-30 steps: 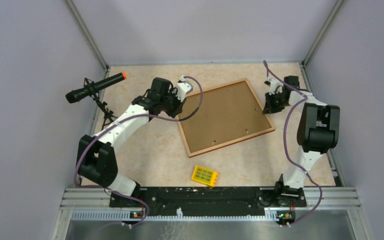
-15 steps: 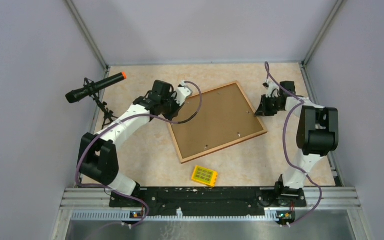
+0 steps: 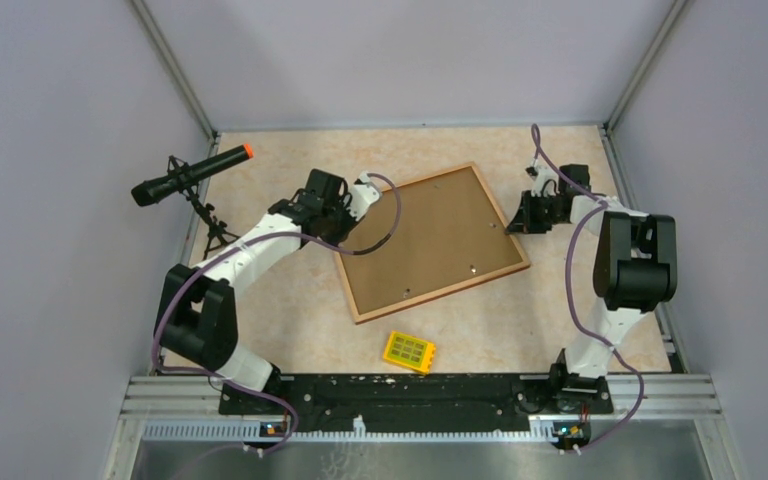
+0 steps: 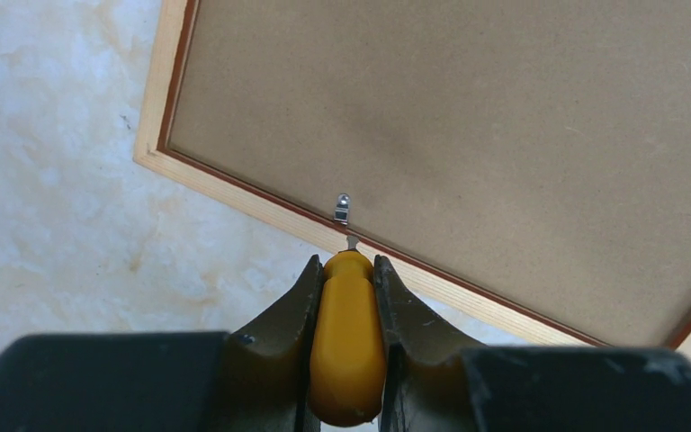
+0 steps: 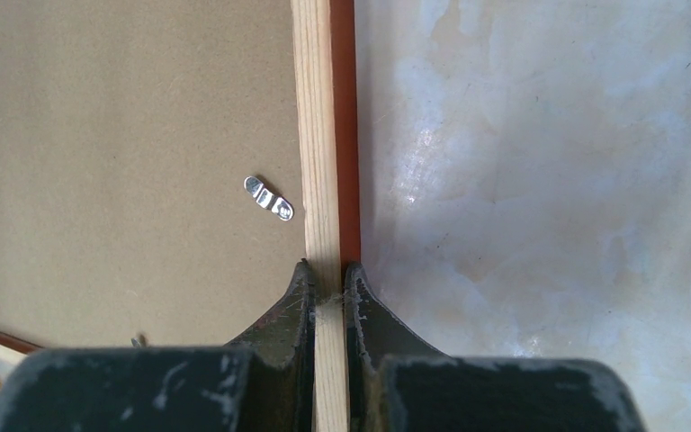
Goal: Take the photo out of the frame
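While the big rectangle picture frame (image 3: 430, 240) with the thin red-brown wood border lies flat on the pale, marble-look table (image 3: 290, 300), its brown board back faces up and it sits a bit crooked. The photo is hidden in every view.

The left gripper (image 3: 343, 212) is at the frame's far left corner. In the left wrist view, this gripper (image 4: 349, 270) squeezes a fat, round yellow tool (image 4: 349, 351) tight between its two fingers (image 4: 292, 306). The tool's thin metal tip (image 4: 352, 241) is right at the inside edge of the frame's (image 4: 459, 117) light wood rim. A small silver tab (image 4: 343, 210) sits on the brown board just beside the tip.

The right gripper (image 3: 516, 220) is at the frame's right side. In the right wrist view, this gripper (image 5: 328, 281) has its fingers (image 5: 292, 310) close together, pinching the frame's (image 5: 126, 135) rim. One finger is on the board side and one is on the table side. Another silver tab (image 5: 268, 198) lies slanted on the board near that rim.

A small yellow block (image 3: 409, 352) lies on the table near the frame's front edge, not touching it. A black stick (image 3: 190, 173) with an orange tip, on a little stand, is well to the left of the frame.
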Motion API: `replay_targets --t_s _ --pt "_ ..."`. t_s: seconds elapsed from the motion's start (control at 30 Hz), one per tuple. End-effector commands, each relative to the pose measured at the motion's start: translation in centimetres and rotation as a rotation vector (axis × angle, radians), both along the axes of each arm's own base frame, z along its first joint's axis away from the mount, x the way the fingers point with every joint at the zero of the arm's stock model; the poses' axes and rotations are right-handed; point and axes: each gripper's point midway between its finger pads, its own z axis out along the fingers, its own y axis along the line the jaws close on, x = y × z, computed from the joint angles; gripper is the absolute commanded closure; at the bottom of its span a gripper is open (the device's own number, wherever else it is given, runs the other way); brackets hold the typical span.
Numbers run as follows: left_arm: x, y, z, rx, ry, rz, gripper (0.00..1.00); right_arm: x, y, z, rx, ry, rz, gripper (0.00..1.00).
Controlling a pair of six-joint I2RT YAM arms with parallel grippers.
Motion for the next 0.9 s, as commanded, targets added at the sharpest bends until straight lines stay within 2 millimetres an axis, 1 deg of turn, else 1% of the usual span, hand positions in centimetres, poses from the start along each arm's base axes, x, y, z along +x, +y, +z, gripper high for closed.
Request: replay_targets --t_s 0.0,0.23,0.37,0.67,0.87 --pt "2.0 0.1 1.1 0.003 -0.077 0.023 1.0 -5.7 1.4 -3.9 0.043 0.249 0.008 1.0" --pt "2.5 0.4 -0.2 0.012 -0.086 0.032 1.0 -5.7 1.4 -3.9 0.041 0.245 0.01 1.0" --pt "2.8 0.5 -0.6 0.009 -0.093 0.037 1.0 -5.7 1.4 -3.9 0.041 0.246 0.01 1.0" --pt "1.6 0.5 -2.6 0.004 -0.051 0.013 1.0 -5.7 1.4 -4.0 0.044 0.25 0.009 1.0" --pt "1.1 0.7 -3.1 0.008 -0.043 0.007 1.0 -5.7 1.5 -4.1 0.047 0.252 0.007 1.0"
